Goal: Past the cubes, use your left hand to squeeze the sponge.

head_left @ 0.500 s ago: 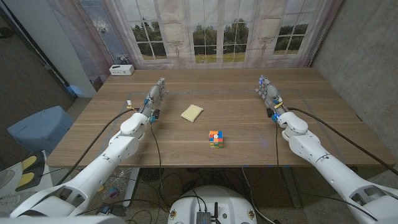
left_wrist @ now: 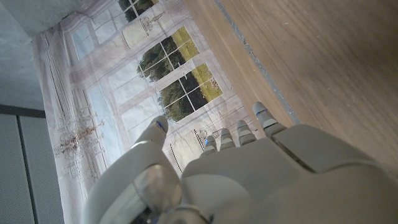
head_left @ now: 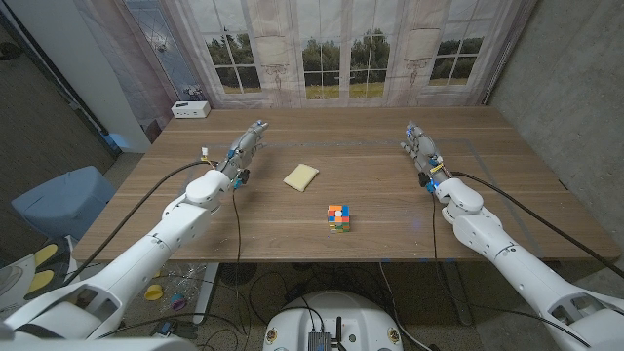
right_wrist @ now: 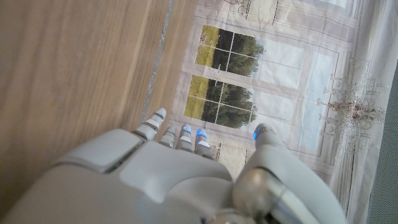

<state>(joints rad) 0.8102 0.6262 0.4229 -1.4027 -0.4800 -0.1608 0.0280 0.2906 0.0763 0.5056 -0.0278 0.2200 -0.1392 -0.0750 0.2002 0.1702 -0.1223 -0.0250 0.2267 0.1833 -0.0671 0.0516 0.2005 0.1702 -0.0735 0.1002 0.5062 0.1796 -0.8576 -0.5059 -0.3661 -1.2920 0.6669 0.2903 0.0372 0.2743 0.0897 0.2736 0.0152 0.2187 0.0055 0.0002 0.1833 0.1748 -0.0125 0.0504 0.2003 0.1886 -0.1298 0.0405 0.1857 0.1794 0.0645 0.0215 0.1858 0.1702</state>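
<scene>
Movement has begun on the robot's left side. Half a second ago the left hand (head_left: pixel 249 141) sat a little lower and closer in; now it has lifted and swung a bit toward the flat pale yellow sponge (head_left: pixel 301 176). That looks like the start of the reach, so the squeeze is not done yet.

The left hand holds nothing. Its fingers (left_wrist: pixel 261 116) are stretched out and a little apart, pointing toward the window wall. It is near the sponge but not touching it, with bare wooden table (head_left: pixel 390 195) between them.

The sponge lies flat on the table. The colourful puzzle cube (head_left: pixel 339 218) sits just beside the sponge, on the side nearer the robot. So the sponge is past the cube, as the task says.

The right hand (head_left: pixel 421 148) is far from the sponge, on the other side of it. It has not moved. It holds nothing too, and its fingers (right_wrist: pixel 155 121) are straight and loose.

Next the left hand likely needs to come over the sponge and close on it.
</scene>
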